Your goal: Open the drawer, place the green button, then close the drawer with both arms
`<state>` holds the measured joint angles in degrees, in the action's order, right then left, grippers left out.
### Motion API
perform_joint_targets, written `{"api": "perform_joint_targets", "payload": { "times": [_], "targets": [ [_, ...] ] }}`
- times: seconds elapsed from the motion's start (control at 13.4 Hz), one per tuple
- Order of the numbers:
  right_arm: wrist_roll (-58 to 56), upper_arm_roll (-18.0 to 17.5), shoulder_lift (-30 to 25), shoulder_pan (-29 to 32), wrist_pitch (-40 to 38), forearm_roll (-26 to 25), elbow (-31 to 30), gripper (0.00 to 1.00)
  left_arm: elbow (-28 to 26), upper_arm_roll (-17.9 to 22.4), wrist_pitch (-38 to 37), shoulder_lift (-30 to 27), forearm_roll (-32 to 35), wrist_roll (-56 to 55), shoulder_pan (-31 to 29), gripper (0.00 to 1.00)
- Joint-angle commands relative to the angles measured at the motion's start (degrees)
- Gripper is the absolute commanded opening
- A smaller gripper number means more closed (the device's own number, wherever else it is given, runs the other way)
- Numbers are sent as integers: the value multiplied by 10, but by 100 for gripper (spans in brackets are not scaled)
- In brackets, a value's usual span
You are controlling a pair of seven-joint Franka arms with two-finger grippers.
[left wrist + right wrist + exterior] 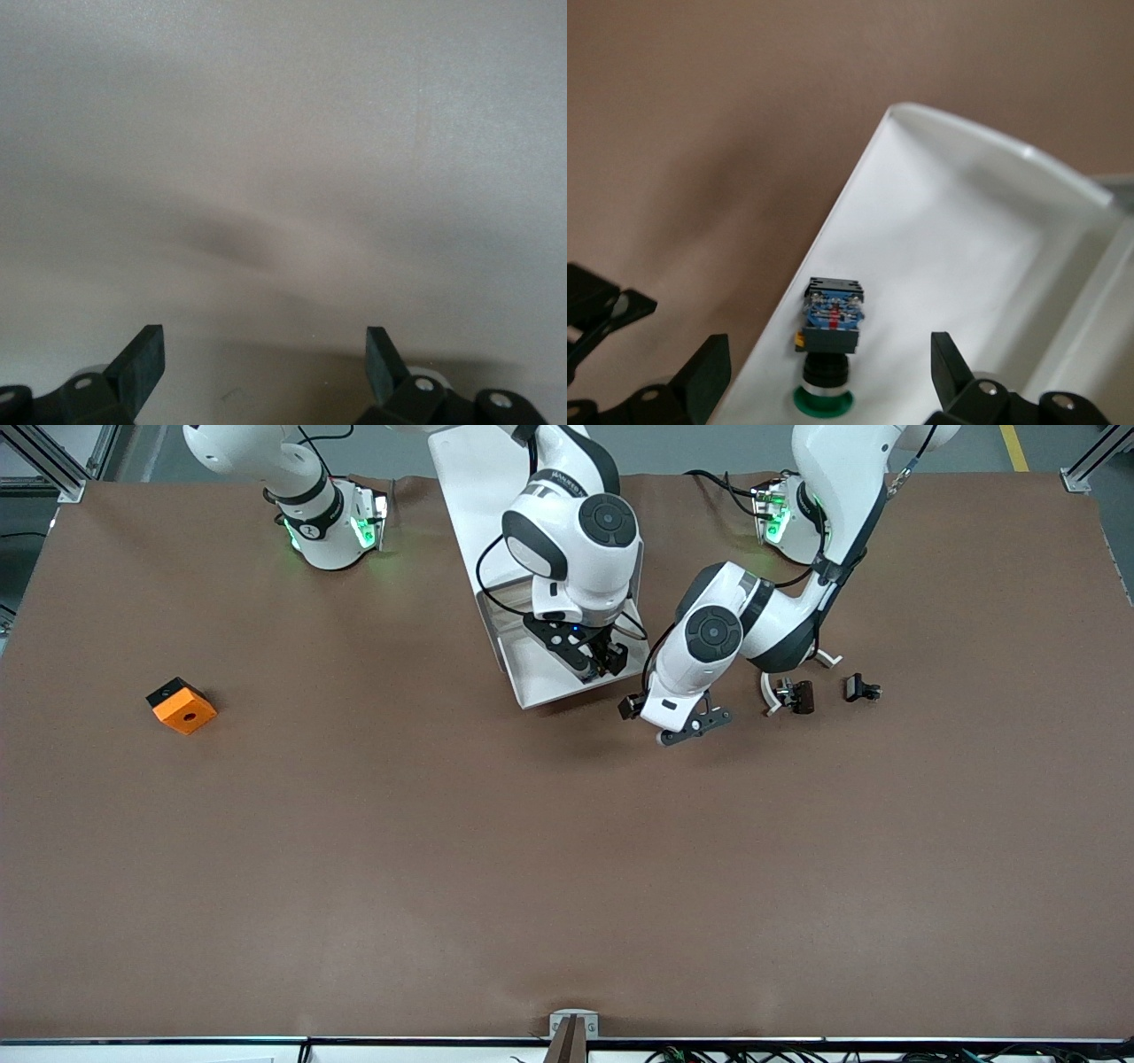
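Observation:
The drawer (532,677) stands pulled out of the white cabinet (469,505) toward the front camera. The button (829,341), with its green cap, black body and blue base, lies on its side on the drawer's white floor (966,257), close to one side wall. My right gripper (595,660) hangs over the drawer and hides the button in the front view. This gripper (828,354) is open, its fingers well apart on either side of the button and off it. My left gripper (651,722) is low beside the drawer's front corner; it (263,341) is open, empty, facing a plain pale surface.
An orange square block (182,706) lies toward the right arm's end of the table. Small black and brown parts (795,695) (861,688) with a white arc (767,693) lie beside the left arm's elbow.

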<state>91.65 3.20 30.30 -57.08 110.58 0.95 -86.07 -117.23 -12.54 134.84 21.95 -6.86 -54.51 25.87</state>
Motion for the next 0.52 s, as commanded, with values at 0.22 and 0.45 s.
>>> {"api": "perform_joint_targets", "payload": {
  "times": [0.22,0.45],
  "targets": [
    [-292,-2,-68,104,-148,0,64,100,-12,-2,22,0,6,-65,22,100],
    [-476,-1,-117,202,-212,1,64,100,-10,-1,32,13,8,-83,43,100]
  ]
}}
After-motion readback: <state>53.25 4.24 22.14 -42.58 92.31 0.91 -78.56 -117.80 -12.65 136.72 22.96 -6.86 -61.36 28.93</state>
